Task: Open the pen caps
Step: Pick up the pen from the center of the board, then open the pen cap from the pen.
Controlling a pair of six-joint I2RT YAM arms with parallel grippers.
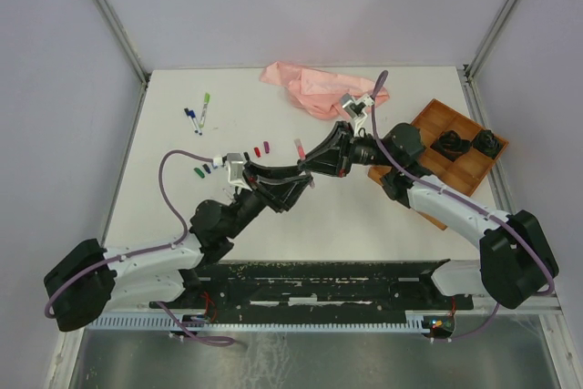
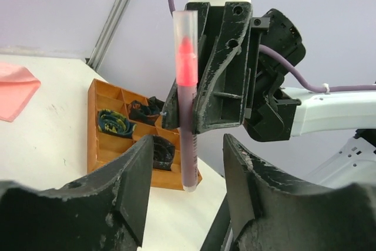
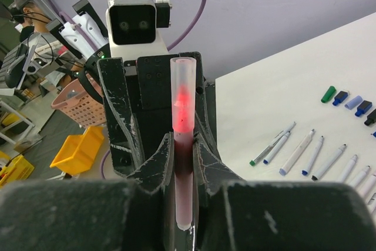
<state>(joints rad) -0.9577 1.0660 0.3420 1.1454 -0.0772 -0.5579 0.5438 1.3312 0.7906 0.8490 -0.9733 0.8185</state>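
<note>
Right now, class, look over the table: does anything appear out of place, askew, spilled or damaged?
Nothing looks spilled or broken. The wooden tray lies diagonal to the right edge of the table, and a pink sheet lies crumpled at the far edge.

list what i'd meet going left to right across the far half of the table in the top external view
loose white pens with blue and green caps → crumpled pink sheet → orange wooden tray with compartments
</note>
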